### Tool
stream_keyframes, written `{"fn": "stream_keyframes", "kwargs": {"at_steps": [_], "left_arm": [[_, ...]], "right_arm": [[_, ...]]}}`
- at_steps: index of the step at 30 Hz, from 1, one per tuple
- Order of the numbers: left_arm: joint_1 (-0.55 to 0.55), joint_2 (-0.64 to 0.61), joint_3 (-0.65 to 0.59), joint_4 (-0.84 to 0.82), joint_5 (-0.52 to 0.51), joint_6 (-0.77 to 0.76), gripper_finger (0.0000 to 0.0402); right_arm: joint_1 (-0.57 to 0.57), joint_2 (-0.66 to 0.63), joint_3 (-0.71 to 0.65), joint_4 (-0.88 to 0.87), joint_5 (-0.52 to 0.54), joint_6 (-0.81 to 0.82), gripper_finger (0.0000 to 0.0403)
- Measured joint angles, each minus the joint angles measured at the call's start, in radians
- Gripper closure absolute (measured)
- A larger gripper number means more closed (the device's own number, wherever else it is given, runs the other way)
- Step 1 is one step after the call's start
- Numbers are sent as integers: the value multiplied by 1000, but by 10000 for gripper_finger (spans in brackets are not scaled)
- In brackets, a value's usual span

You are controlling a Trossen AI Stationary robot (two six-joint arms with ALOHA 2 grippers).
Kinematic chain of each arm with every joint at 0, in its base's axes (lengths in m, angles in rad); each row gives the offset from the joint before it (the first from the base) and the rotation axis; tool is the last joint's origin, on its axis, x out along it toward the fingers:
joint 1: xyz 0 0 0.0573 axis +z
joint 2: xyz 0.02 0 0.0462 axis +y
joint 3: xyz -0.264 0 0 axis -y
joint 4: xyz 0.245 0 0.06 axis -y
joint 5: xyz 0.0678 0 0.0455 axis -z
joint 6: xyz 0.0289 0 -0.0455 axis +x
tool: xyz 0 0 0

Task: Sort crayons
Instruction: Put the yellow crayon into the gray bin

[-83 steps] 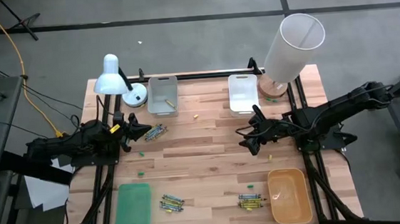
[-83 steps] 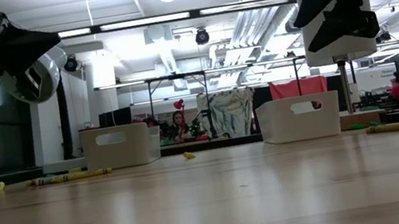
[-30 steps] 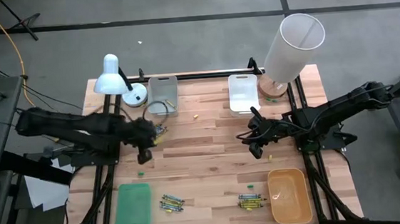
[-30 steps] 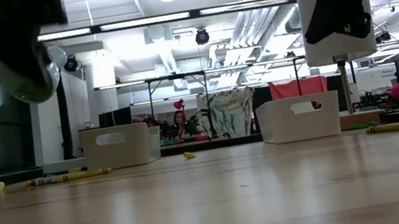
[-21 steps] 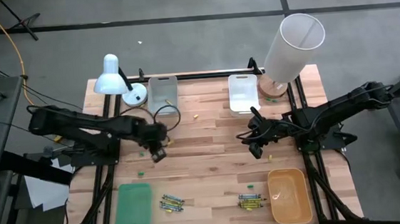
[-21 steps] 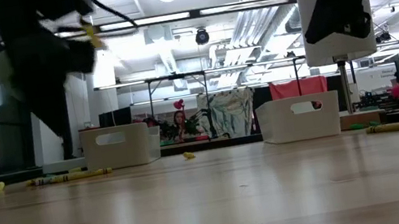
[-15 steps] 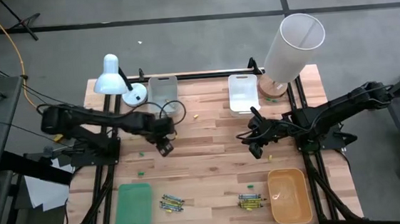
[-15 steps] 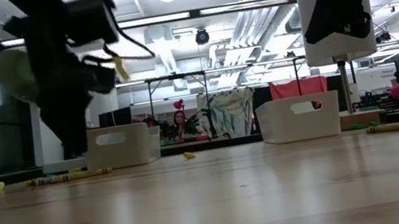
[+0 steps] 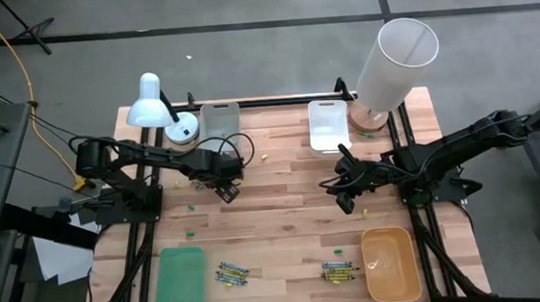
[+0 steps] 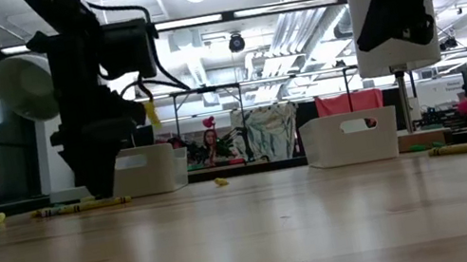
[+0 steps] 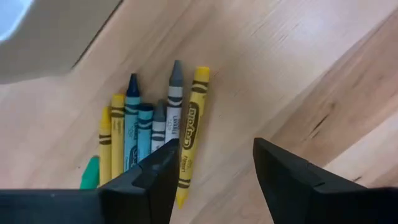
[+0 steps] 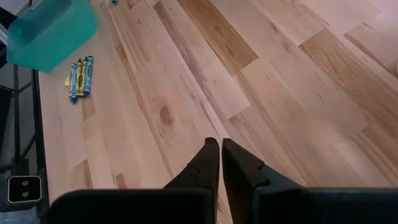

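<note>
The left hand [image 11: 211,168], fingers spread and released, hangs over a bunch of crayons [image 11: 152,140] lying on the pale plank desk [image 9: 285,217] near its back-left bin [image 9: 220,126] (a workshop with ceiling lights behind), while the right hand [image 12: 220,155] waits clenched mid-desk.
</note>
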Motion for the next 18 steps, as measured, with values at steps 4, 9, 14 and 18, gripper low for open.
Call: {"fn": "stream_keyframes", "kwargs": {"at_steps": [4, 9, 14, 18], "left_arm": [[13, 16, 0, 0, 17, 30, 221], [35, 59, 3, 5, 65, 70, 235], [51, 71, 4, 14, 78, 67, 246], [52, 68, 3, 16, 107, 60, 261]], "right_arm": [[0, 0, 0, 0, 0, 0, 387], [0, 0, 0, 0, 0, 1, 387], [0, 0, 0, 0, 0, 3, 387], [0, 0, 0, 0, 0, 1, 387]]}}
